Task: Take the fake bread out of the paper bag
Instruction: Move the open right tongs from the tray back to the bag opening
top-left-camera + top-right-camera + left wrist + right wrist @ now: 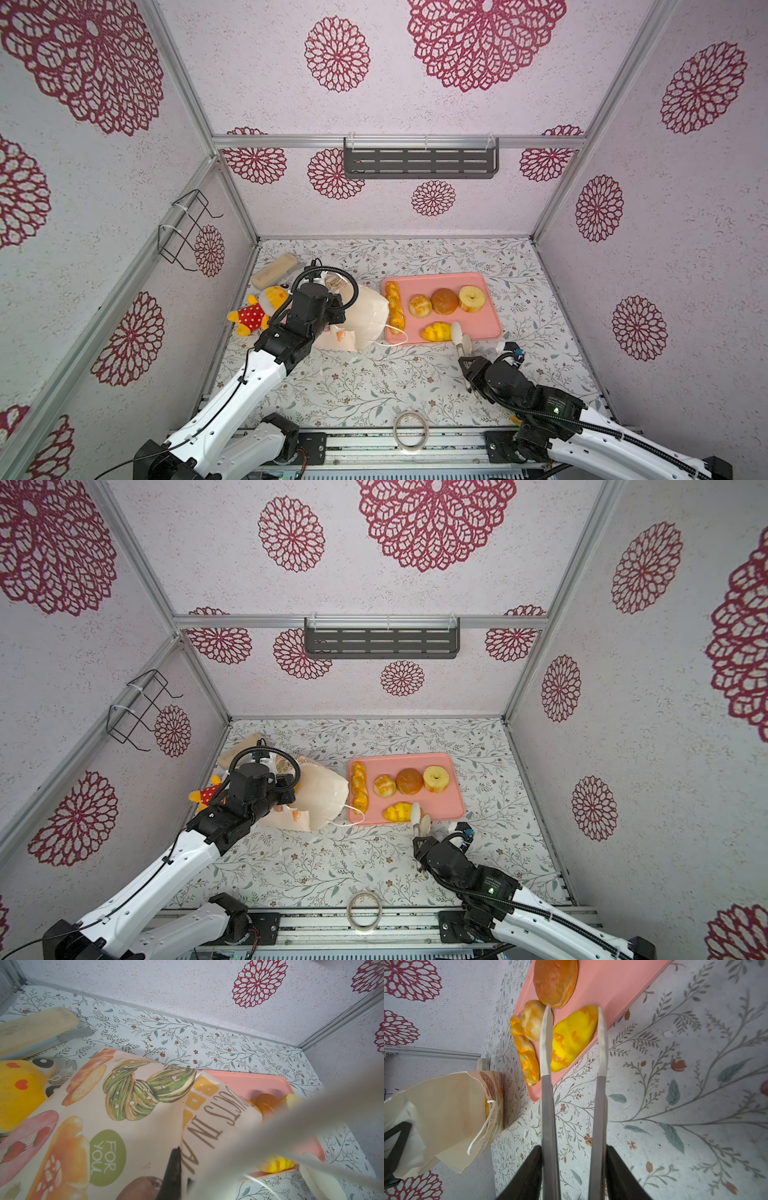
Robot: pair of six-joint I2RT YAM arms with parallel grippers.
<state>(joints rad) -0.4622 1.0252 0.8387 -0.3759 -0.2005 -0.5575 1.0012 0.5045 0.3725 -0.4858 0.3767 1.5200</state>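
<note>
The paper bag [368,316] [322,793] lies on its side left of the pink tray [482,324]. My left gripper [182,1167] is shut on the bag's printed paper [135,1126]. The fake bread lies on the tray: a braided stick [394,309], a pale bun [420,306], a brown bun [444,301], a ring [471,298] and a yellow loaf [435,331] [573,1036]. My right gripper [573,1151] [467,361] holds metal tongs [548,1105]. Their white tips stand apart on either side of the yellow loaf. The bag's mouth [446,1109] shows only pale paper.
A yellow plush toy in a red dotted dress [257,311] and a pale beige block [274,270] lie behind the left arm. A tape ring [411,430] sits at the front edge. A wire rack [187,228] hangs on the left wall and a grey shelf [419,160] on the back wall.
</note>
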